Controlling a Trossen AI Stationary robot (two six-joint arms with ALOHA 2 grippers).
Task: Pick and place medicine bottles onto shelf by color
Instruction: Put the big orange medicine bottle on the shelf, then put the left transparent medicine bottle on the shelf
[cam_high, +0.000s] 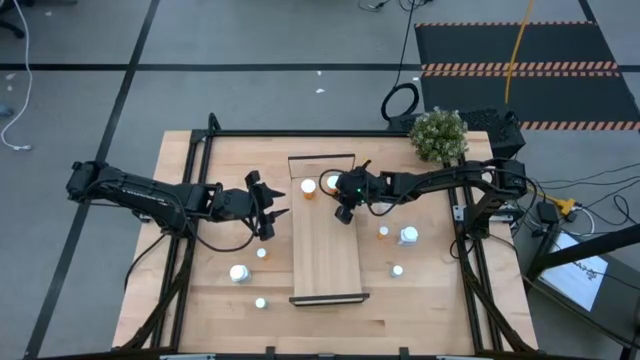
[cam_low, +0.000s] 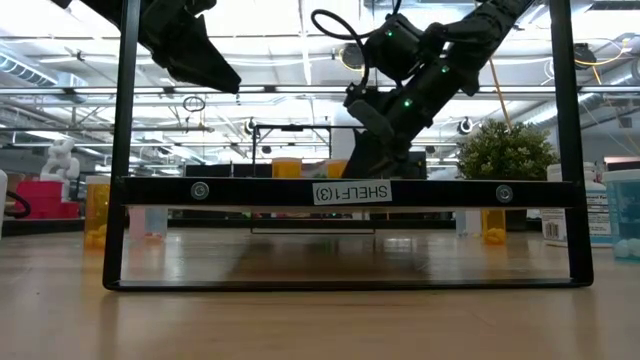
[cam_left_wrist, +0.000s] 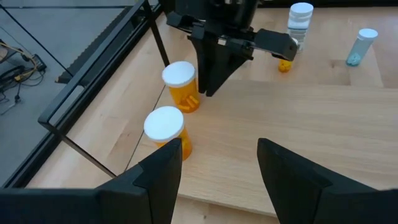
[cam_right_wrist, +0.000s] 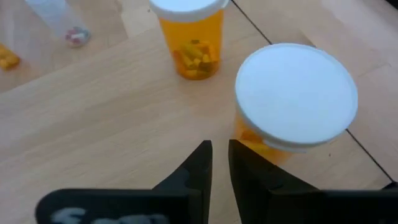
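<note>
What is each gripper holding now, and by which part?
Nothing is held. The right gripper has its fingers nearly together and empty, beside two orange bottles on the shelf. The left gripper is open and empty.

Grey floor (cam_high: 250, 40) crossed by dark tape lines, a black mat (cam_high: 525, 60) with striped hazard edging, and bright ceiling lights (cam_low: 270, 20) overhead.
</note>
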